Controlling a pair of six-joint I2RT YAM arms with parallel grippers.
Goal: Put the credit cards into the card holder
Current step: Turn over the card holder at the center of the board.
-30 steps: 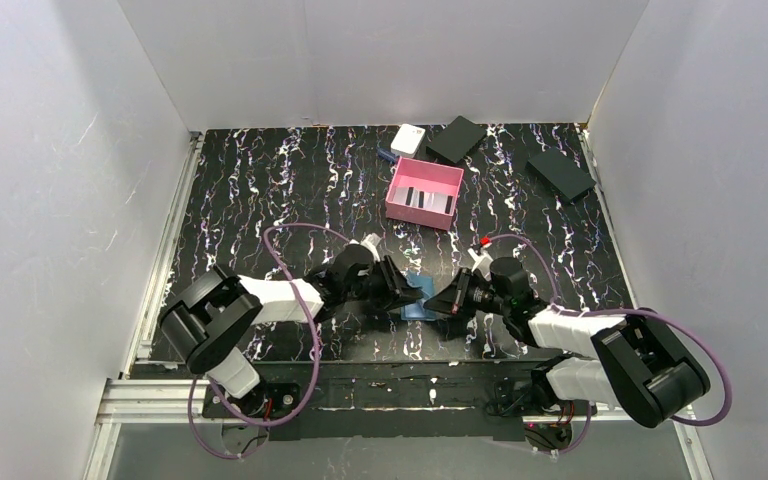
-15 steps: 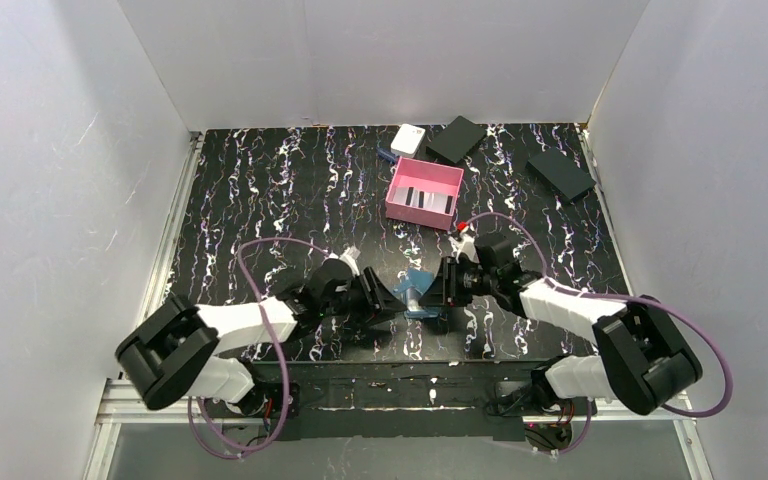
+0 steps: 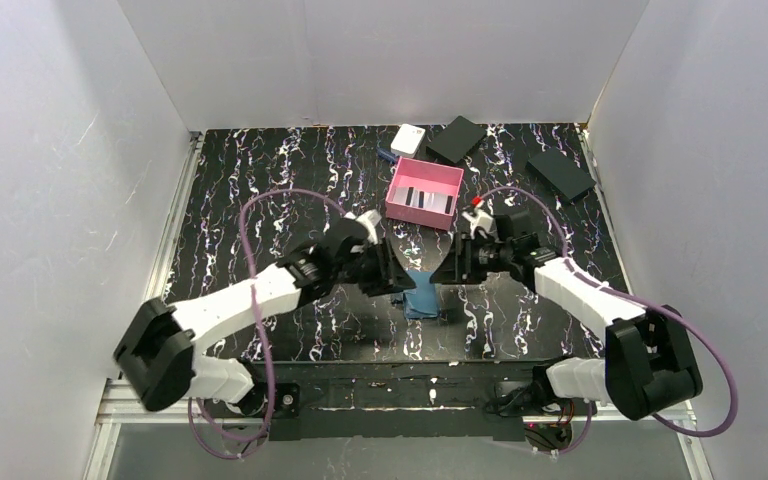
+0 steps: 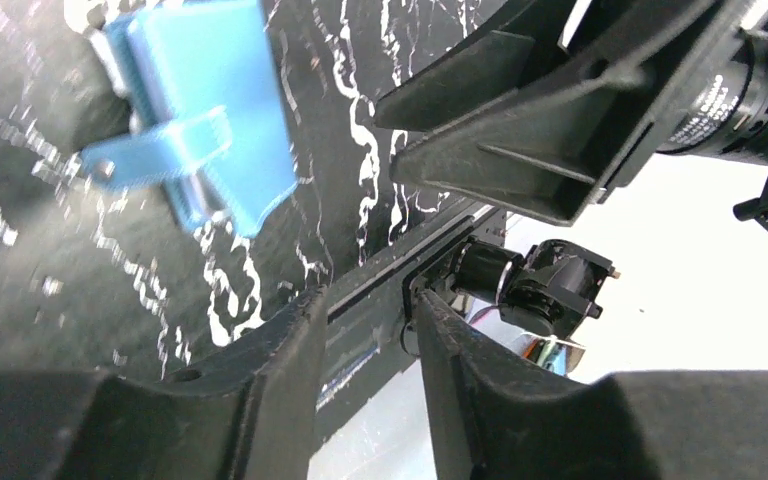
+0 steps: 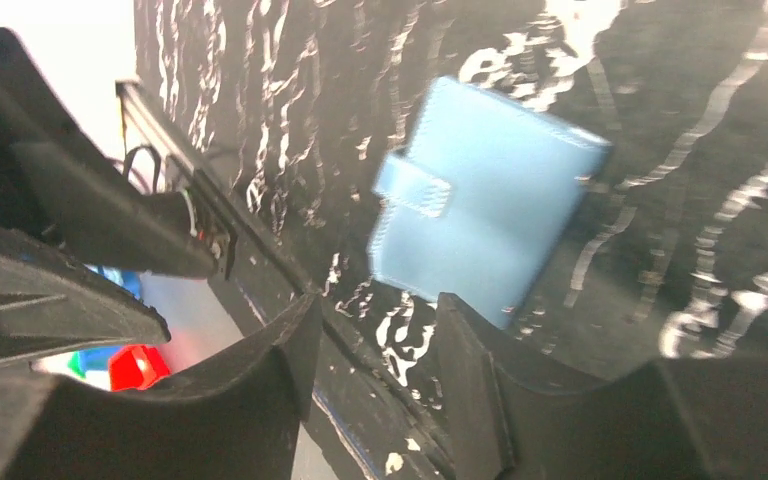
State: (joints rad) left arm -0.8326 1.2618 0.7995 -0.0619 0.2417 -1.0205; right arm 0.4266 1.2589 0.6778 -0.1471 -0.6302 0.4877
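Note:
The card holder (image 3: 422, 296), a small blue wallet folded shut with its snap tab sticking out unfastened, lies flat on the black marbled table between my two grippers. It also shows in the left wrist view (image 4: 200, 110) and the right wrist view (image 5: 490, 210). My left gripper (image 3: 394, 277) hovers just left of it, open and holding nothing (image 4: 370, 300). Just right of it, my right gripper (image 3: 450, 268) is also open and holds nothing (image 5: 375, 305). Pale credit cards (image 3: 420, 196) with dark stripes lie inside the pink tray.
The pink tray (image 3: 426, 171) stands behind the wallet. A small white box (image 3: 408, 138) and a black box (image 3: 456, 139) sit at the back, with another black box (image 3: 561, 175) at the back right. White walls enclose the table, and its front edge is close to the wallet.
The right gripper opened and let go of the wallet. Both grippers drew back and up from it. The wallet, held up between them before, now lies folded on the table.

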